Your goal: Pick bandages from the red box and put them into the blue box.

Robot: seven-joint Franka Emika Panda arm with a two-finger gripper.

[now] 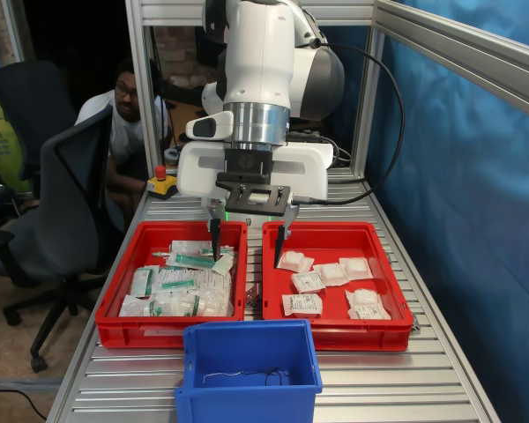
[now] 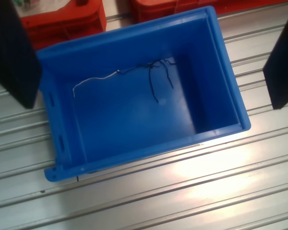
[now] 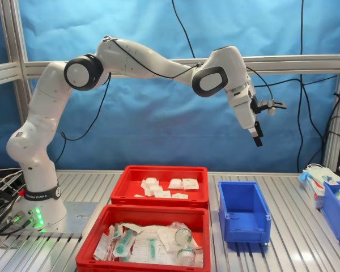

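Observation:
My gripper (image 1: pixel 248 240) hangs open and empty in the air, well above the table. In the second exterior view the gripper (image 3: pixel 256 136) is high over the blue box (image 3: pixel 243 228). The wrist view looks down at a slant between my dark fingers (image 2: pixel 14 57) into the blue box (image 2: pixel 216 72), which holds only a thin white and black thread (image 2: pixel 134 72). Several white square bandages (image 1: pixel 322 278) lie in the red box (image 1: pixel 317 229) on the first exterior view's right. In the second exterior view the bandages (image 3: pixel 167 186) lie in the farther red box (image 3: pixel 164 168). The blue box (image 1: pixel 247 398) stands in front of both trays.
A twin red tray (image 1: pixel 167 330) with green-printed clear packets (image 3: pixel 147 241) sits beside the red box. A person (image 1: pixel 128 101) and office chairs (image 1: pixel 62 203) are behind the table's far left. A red stop button (image 1: pixel 161 179) stands there. Another blue bin (image 3: pixel 335 211) and a white packet box (image 3: pixel 316 181) sit at the second exterior view's right.

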